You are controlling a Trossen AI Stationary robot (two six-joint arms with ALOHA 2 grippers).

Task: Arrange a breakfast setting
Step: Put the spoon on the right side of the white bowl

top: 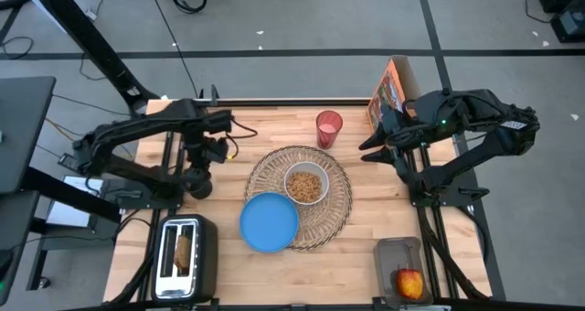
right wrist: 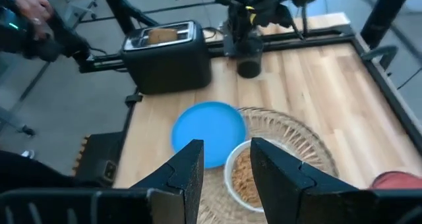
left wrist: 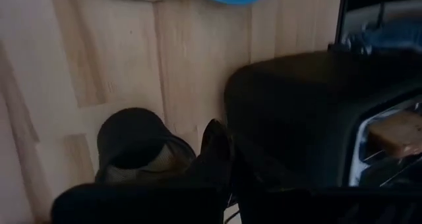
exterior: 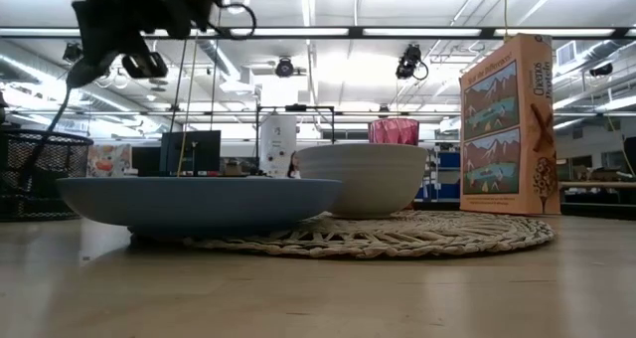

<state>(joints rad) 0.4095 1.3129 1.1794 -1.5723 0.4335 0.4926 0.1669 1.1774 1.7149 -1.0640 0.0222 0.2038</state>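
A round wicker placemat (top: pixel 334 210) lies mid-table. On it rest a white bowl (top: pixel 305 184) of cereal and part of a blue plate (top: pixel 269 223). A pink cup (top: pixel 329 127) and an orange cereal box (top: pixel 391 93) stand at the far side. The toast slice (top: pixel 184 250) stands in the slot of a black toaster (top: pixel 196 233) at the near left. A red-yellow apple (top: pixel 410 282) sits at the near right. My left gripper (top: pixel 198 176) is shut, pointing down over a dark round pot (right wrist: pixel 249 68) beside the toaster. My right gripper (right wrist: pixel 227 159) hangs open, high over the table's far right. My left gripper is shut just above the dark round pot (left wrist: pixel 128 135). Its own fingers hide what lies between them, so I cannot tell whether it touches or holds anything.
The apple lies in a grey tray (top: pixel 399 252) at the near right corner. Bare wood shows between the toaster and the plate and along the near edge. A person's arm (right wrist: pixel 30 23) shows beyond the table's left side.
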